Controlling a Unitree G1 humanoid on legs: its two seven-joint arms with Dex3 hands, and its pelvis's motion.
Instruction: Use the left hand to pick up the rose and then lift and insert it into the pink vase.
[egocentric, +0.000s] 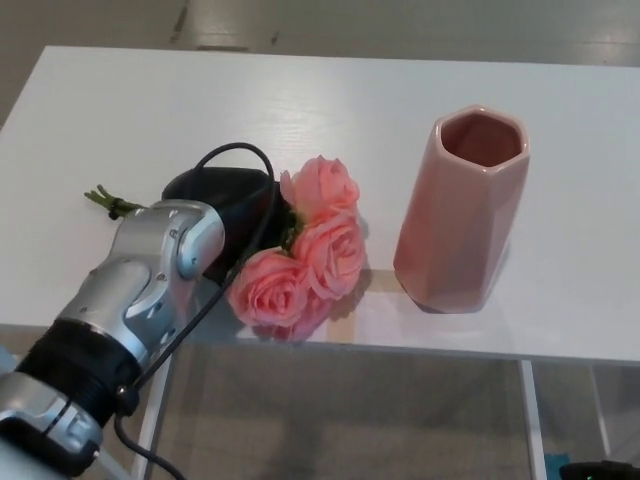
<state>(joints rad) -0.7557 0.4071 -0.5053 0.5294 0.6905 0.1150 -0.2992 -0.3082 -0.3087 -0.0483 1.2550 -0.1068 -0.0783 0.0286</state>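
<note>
A bunch of pink roses (305, 250) lies near the front edge of the white table (300, 110), blooms toward the vase. Its green stem end (112, 202) pokes out to the left of my arm. My black left hand (235, 205) is closed over the stems just behind the blooms, partly hidden by my silver wrist (160, 265). The pink hexagonal vase (462, 210) stands upright to the right of the blooms, its mouth open and empty. A small gap separates the roses from the vase.
A black cable (240, 160) loops over my left hand. The table's front edge runs just below the roses and vase, with floor beneath. My right hand does not show.
</note>
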